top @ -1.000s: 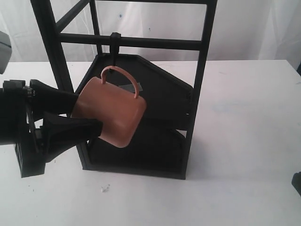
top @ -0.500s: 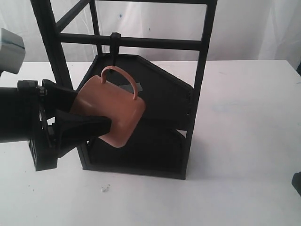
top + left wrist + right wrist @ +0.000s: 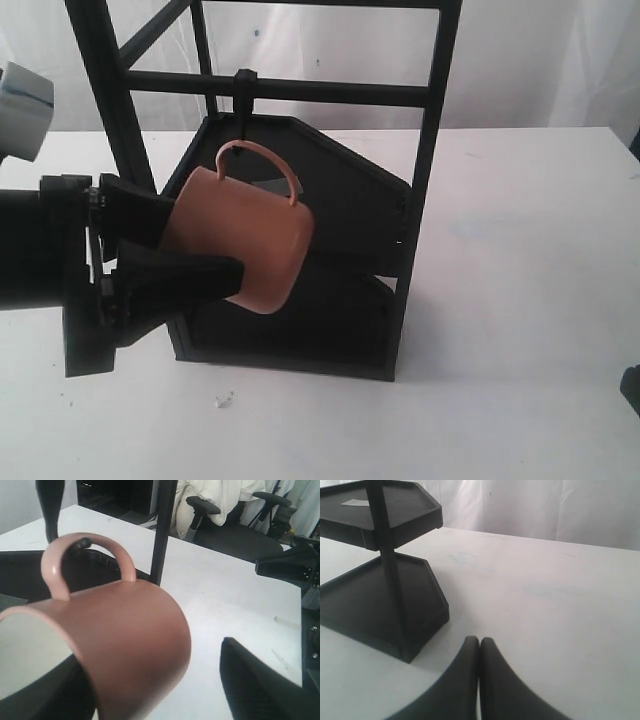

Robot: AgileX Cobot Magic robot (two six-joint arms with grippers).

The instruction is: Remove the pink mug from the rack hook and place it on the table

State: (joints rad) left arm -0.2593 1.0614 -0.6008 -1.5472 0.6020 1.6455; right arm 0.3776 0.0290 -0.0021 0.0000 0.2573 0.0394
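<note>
The pink mug (image 3: 245, 235) hangs tilted by its loop handle from the small black rack hook (image 3: 243, 108) on the rack's crossbar. Its cream mouth (image 3: 27, 650) faces my left arm. My left gripper (image 3: 200, 245) is open and straddles the mug's rim. One finger (image 3: 195, 275) lies in front of the body, the other (image 3: 135, 212) inside the mouth. In the left wrist view the hook tip (image 3: 82, 543) sits inside the handle (image 3: 90, 555). One finger (image 3: 255, 685) stands clear of the mug wall. My right gripper (image 3: 479, 642) is shut and empty, low over the white table (image 3: 545, 605).
The tall black rack (image 3: 430, 150) has two angular shelves (image 3: 330, 190) behind and below the mug. Its upright post (image 3: 164, 530) stands just beyond the mug. Office chairs (image 3: 230, 525) sit past the table's far edge.
My left gripper has slid rightward, further along the mug. The mug has swung slightly right on the hook. The jaws stay open.
</note>
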